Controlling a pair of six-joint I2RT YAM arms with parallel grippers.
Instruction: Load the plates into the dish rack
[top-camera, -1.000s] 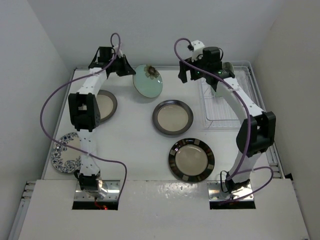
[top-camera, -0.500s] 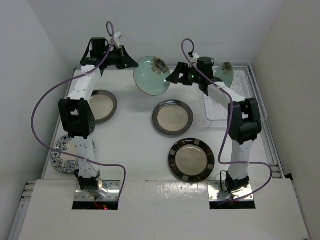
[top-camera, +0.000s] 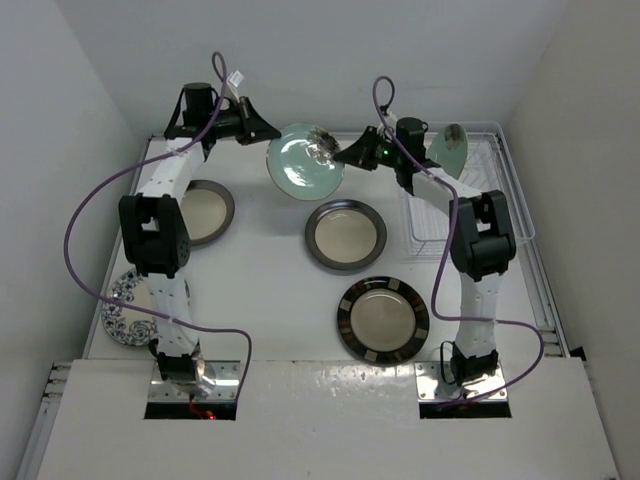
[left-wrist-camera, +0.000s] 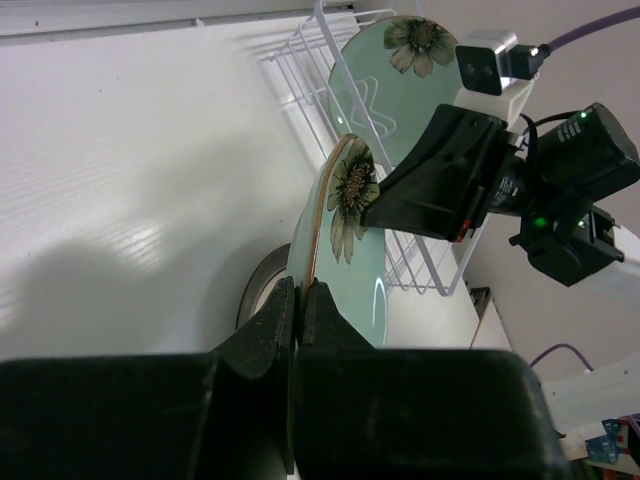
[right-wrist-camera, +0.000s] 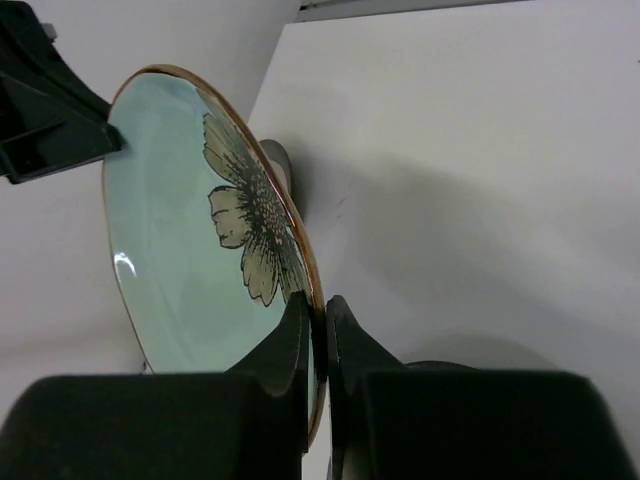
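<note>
A mint-green plate (top-camera: 303, 162) with a flower mark hangs on edge in the air over the back of the table. My left gripper (top-camera: 271, 134) is shut on its left rim and my right gripper (top-camera: 344, 157) is shut on its right rim. In the left wrist view my left gripper (left-wrist-camera: 298, 290) pinches the plate (left-wrist-camera: 345, 250). The right wrist view has my right gripper (right-wrist-camera: 320, 305) clamping the rim of the plate (right-wrist-camera: 190, 260). A second mint-green plate (top-camera: 452, 148) stands in the dish rack (top-camera: 440, 228) at the back right.
Two cream plates with dark-grey rims lie flat, one in the middle (top-camera: 345, 235) and one at the left (top-camera: 207, 210) partly under my left arm. A black-banded plate (top-camera: 383, 320) lies at the front. A blue-floral plate (top-camera: 130, 305) lies at the front left.
My right gripper swung left from the rack to the held plate and shut on its right rim. My left gripper lifted the plate slightly and kept its hold.
</note>
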